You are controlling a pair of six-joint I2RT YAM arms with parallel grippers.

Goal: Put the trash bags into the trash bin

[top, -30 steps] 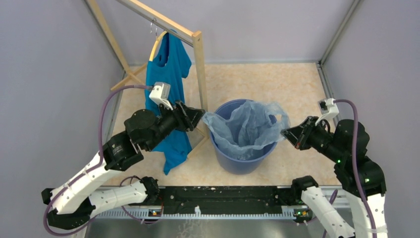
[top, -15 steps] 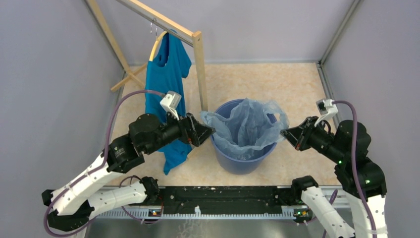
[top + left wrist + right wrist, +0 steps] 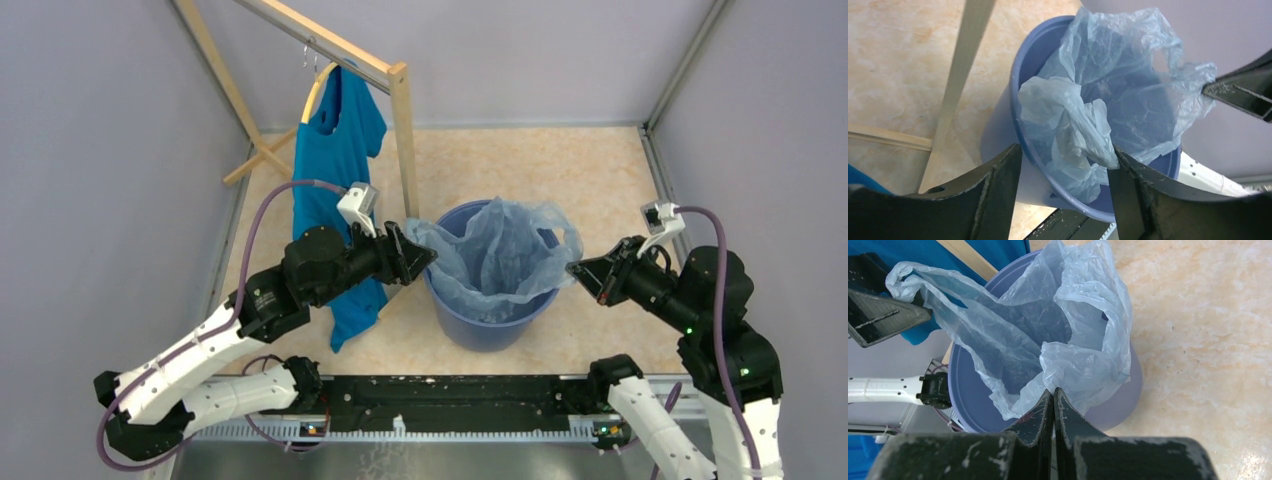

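The right gripper (image 3: 572, 268) is clenched on the right edge of the trash bag (image 3: 500, 255). The left gripper (image 3: 1065, 150) is parted around its left bunch. The bag sags half inside the trash bin (image 3: 480, 335). Seemingly mid-seating; next, clamp the left side and spread it over the far rim.

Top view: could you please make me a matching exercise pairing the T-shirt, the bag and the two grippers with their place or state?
Column 1:
1. T-shirt
2. bag
3. left gripper
4. right gripper

Column 2:
A. shut on the bag's edge
B. hangs from the wooden rack
C. open, fingers either side of a bag fold
D. sits in the bin, spilling over its rim

Pairs: 1-B, 2-D, 3-C, 4-A
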